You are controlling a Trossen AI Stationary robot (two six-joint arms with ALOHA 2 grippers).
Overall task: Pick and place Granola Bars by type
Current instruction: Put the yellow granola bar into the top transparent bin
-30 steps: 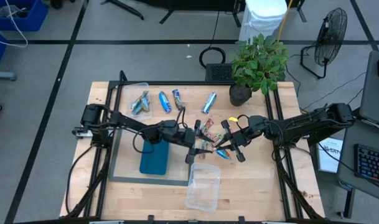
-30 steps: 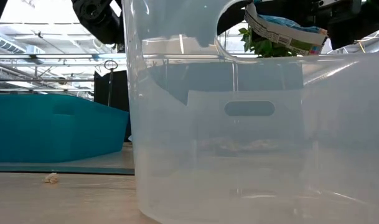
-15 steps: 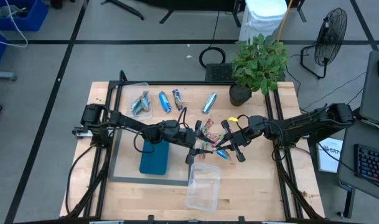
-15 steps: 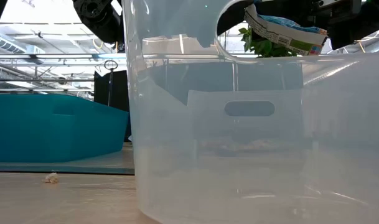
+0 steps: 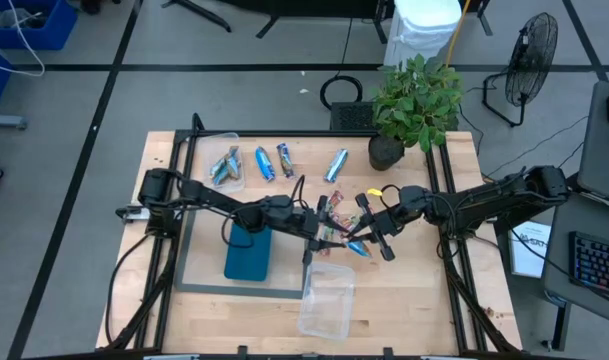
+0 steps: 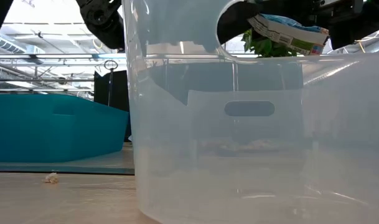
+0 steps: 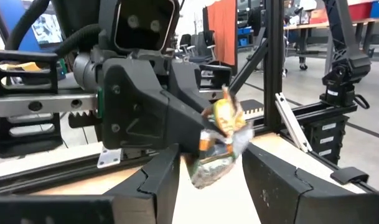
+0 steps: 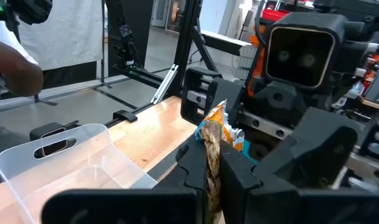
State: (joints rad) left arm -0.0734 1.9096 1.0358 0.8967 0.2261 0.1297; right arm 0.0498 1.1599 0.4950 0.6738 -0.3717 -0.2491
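Around your workspace lay grey floor with a leafy potted plant (image 5: 414, 100) at the far right corner of the light wooden table (image 5: 404, 310) and a black fan (image 5: 532, 60) standing off beyond it. You had both arms meeting over the middle of the table, just past the far edge of the clear plastic tub (image 5: 326, 298) that sat near the front.

Your right gripper (image 5: 359, 240) was clamped tight on a crinkled silver-tan granola bar with teal print (image 8: 211, 143), holding it up in the air between its fingers. Your left gripper (image 5: 319, 235) faced it at close range, jaws spread with one finger (image 7: 158, 180) on each side of the same bar's free end; you could not tell from the left wrist view whether those fingers touched the wrapper. In the low view the bar hung above the tub's rim.

More foil-wrapped bars (image 5: 274, 160) lay loose along the far side of the table, blue ones among them, with a few inside a second clear tub (image 5: 224, 165) at the far left corner. A small cluster of multicoloured bars (image 5: 334, 205) sat just behind the two grippers. The teal rectangular tray (image 5: 249, 255) lay left of centre, beside the left arm.

You had bare wood to the front right and front left of the table, while the middle was crowded.
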